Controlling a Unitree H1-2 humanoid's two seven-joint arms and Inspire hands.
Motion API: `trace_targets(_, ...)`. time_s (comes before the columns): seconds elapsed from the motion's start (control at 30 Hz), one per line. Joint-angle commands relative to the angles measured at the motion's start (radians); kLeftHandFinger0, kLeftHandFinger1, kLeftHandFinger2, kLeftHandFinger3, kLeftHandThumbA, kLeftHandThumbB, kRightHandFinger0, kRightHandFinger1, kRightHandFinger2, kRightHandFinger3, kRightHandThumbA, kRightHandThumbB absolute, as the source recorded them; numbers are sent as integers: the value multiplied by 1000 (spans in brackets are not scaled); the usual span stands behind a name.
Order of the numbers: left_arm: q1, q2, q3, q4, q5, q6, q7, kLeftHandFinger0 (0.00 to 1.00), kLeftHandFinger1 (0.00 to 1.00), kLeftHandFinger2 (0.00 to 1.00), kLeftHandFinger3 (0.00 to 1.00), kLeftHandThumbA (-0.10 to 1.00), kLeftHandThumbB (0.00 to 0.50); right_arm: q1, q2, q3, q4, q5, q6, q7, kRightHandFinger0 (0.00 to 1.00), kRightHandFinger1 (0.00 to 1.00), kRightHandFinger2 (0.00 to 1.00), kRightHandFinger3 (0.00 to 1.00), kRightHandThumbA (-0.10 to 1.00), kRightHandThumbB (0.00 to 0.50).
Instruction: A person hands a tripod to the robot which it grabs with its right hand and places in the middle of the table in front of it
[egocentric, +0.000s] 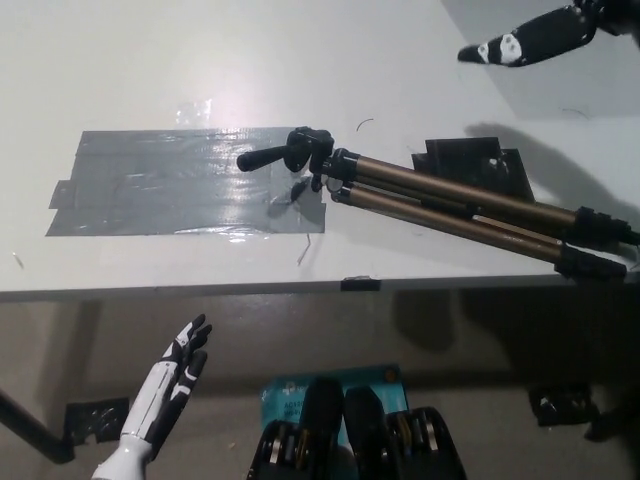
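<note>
Head view, tripod on table overlapping grey tape, right hand spread, left hand spread.

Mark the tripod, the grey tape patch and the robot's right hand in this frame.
tripod (400, 175), head view, on its upper bronze leg.
grey tape patch (170, 180), head view, at the patch's centre.
right hand (530, 38), head view, on the middle of the black hand.
</note>
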Motion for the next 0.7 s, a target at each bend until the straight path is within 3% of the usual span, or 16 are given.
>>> trace_targets(0.0,-33,16,-4,-11,0,-64,-7,1000,1000,1000,1000,989,278,96,38,-141,-552,136,134,-95,1000,1000,1000,1000,972,408)
trace_targets(0.07,-31,16,-4,-13,-7,-60,-14,1000,1000,1000,1000,990,287,175,64,-156,-657,141,134,-113,1000,1000,1000,1000,986,404)
trace_targets(0.1,-32,17,-5,-13,-9,-61,-16,1000,1000,1000,1000,989,281,259,105,-170,-739,177,134,-142,1000,1000,1000,1000,939,377)
trace_targets(0.23,-29,18,-4,-5,-8,-71,-14,1000,1000,1000,1000,990,276,531,232,-158,-883,215,117,-210,1000,1000,1000,1000,877,367)
trace_targets(0.37,-8,22,-9,-4,9,-74,-10,1000,1000,1000,1000,1000,270,733,306,-113,-873,176,25,-233,1000,1000,1000,1000,914,345)
trace_targets(0.4,6,18,-13,-7,13,-74,-8,1000,1000,1000,1000,1000,273,805,331,-108,-837,184,-23,-243,1000,1000,1000,1000,894,311)
trace_targets(0.53,40,12,-15,-8,-8,-87,-17,1000,1000,1000,1000,1000,273,940,395,-115,-668,160,-173,-277,1000,1000,1000,1000,900,306)
trace_targets(0.67,63,10,-17,-6,-15,-97,-19,1000,1000,1000,1000,1000,273,1011,446,-123,-451,104,-318,-339,1000,1000,1000,1000,857,222)
